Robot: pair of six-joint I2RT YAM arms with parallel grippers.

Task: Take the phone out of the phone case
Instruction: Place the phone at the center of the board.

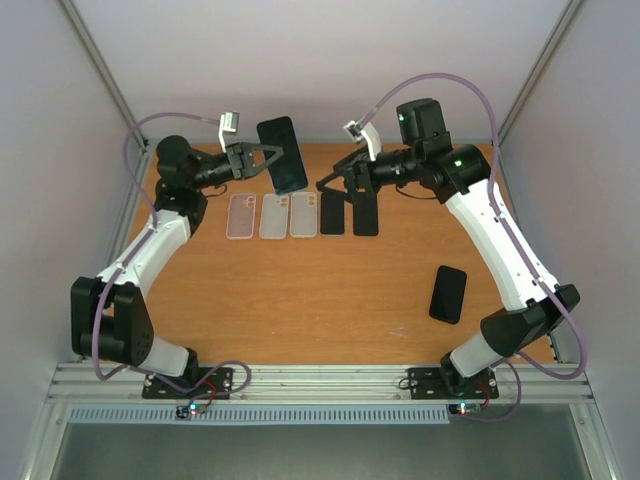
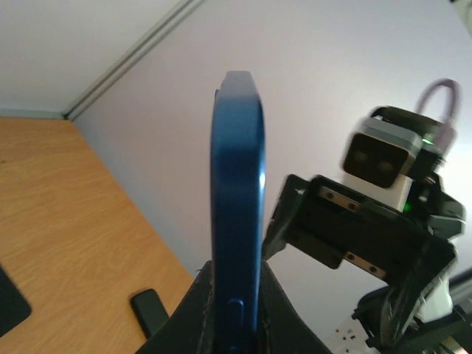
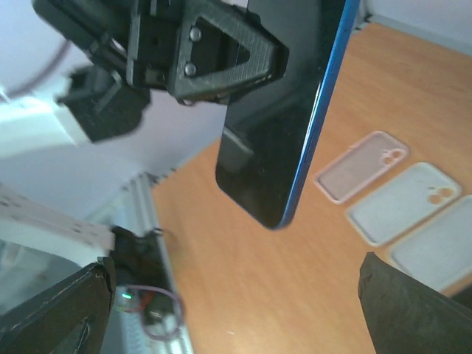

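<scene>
My left gripper (image 1: 262,158) is shut on a blue-edged phone (image 1: 283,153) with a dark screen and holds it on edge above the back of the table. In the left wrist view the phone's blue side (image 2: 237,199) rises from between my fingers (image 2: 184,317). I cannot tell whether the blue rim is a case or the phone body. My right gripper (image 1: 335,185) is open and empty, just right of the phone. In the right wrist view the phone (image 3: 287,118) hangs ahead of my spread fingertips (image 3: 59,310), apart from them, with the left gripper (image 3: 214,51) clamped on it.
Three pale cases (image 1: 273,216) and two dark ones (image 1: 348,213) lie in a row on the wooden table (image 1: 300,300), under the grippers. A black phone (image 1: 448,294) lies at the right. The pale cases also show in the right wrist view (image 3: 402,203).
</scene>
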